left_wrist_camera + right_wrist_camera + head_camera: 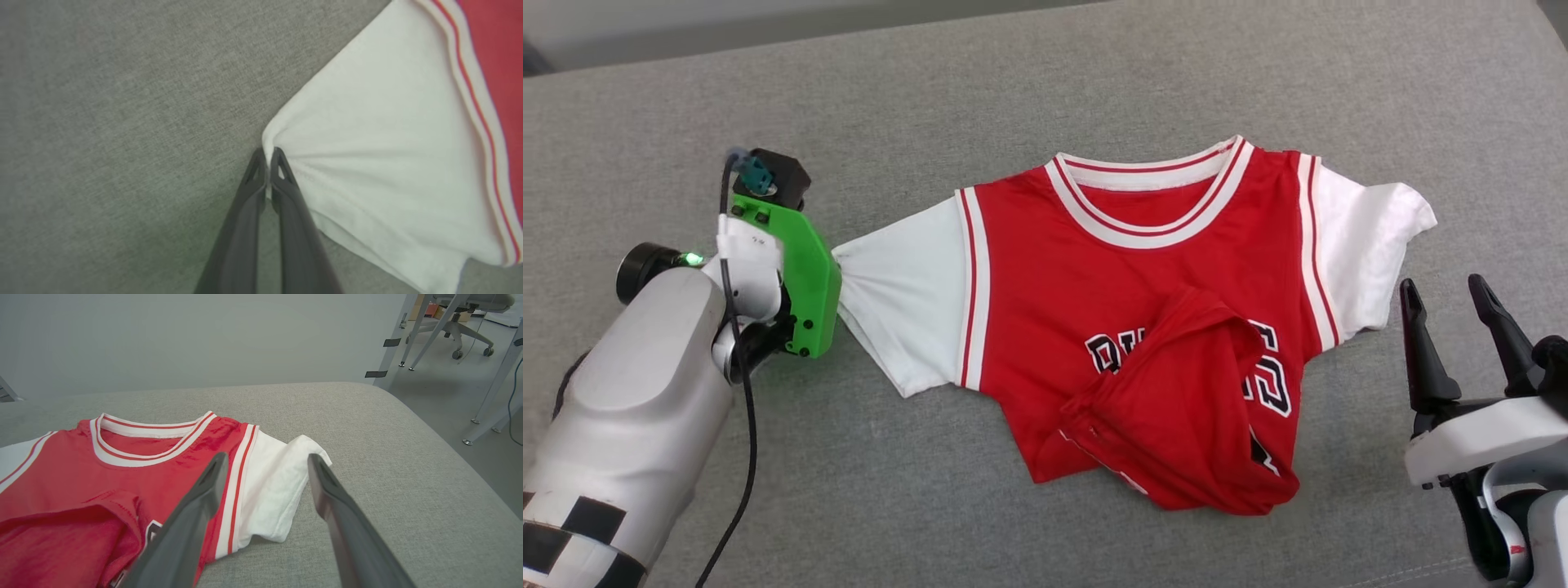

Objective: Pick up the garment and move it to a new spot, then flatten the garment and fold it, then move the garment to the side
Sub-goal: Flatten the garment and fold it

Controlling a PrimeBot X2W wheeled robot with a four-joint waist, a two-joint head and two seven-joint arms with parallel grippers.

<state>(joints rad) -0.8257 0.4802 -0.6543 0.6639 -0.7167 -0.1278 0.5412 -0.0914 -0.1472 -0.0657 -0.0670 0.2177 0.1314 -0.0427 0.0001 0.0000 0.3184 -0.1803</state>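
The garment [1127, 310], a red jersey T-shirt with white sleeves and striped trim, lies face up on the grey cushion [1045, 98], its lower hem flipped up over the black lettering. My left gripper [268, 153] is shut on the tip of the garment's white sleeve [367, 155], which bunches into the pinch; in the head view the green wrist mount [805, 278] hides the fingers. My right gripper [1445, 298] stands open at the lower right, a short way off the other white sleeve [1364, 245]. That sleeve [282, 490] lies just beyond my right gripper [265, 459].
The cushion's rounded right edge [429, 433] drops to a grey floor with metal table legs [392, 339] and an office chair [466, 318]. A pale wall stands behind the cushion. Bare grey cushion lies left of and in front of the garment.
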